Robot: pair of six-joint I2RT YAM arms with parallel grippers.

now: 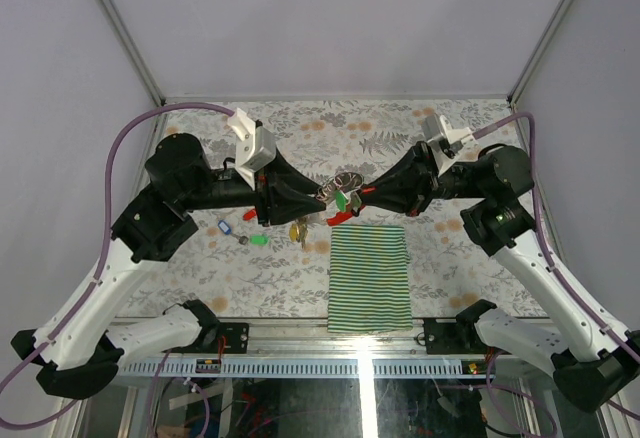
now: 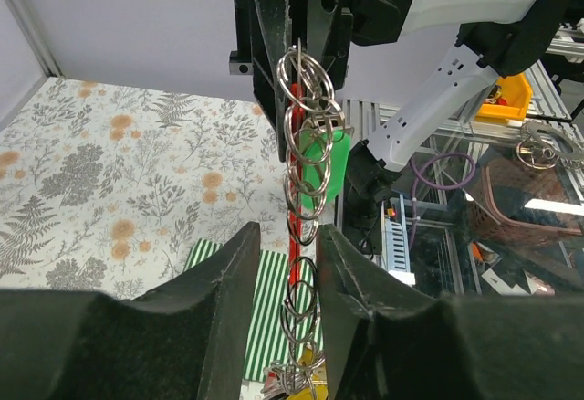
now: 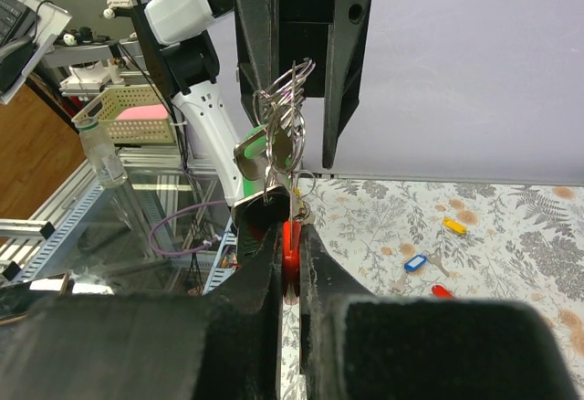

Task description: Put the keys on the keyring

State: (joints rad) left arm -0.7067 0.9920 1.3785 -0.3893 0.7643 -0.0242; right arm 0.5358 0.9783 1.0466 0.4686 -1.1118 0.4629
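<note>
The keyring, a chain of metal rings (image 2: pixel 301 190) with a red clip (image 3: pixel 290 245), is stretched between both grippers above the table. My right gripper (image 3: pixel 288 236) is shut on the red clip. My left gripper (image 2: pixel 290 254) has the chain's other end between its narrow-set fingers. A green-tagged key (image 2: pixel 321 158) hangs on the chain, and a yellow-tagged key (image 1: pixel 300 230) hangs near the left fingers. Loose keys lie on the table: blue tag (image 1: pixel 224 226), green tag (image 1: pixel 258 240). The right wrist view shows yellow (image 3: pixel 453 226), blue (image 3: pixel 416 262) and red (image 3: pixel 438 290) tags.
A green-and-white striped cloth (image 1: pixel 368 276) lies on the floral table (image 1: pixel 400 133) below the grippers, toward the near edge. Grey walls stand at the back and sides. The arm bases and a metal rail (image 1: pixel 330 363) run along the near edge.
</note>
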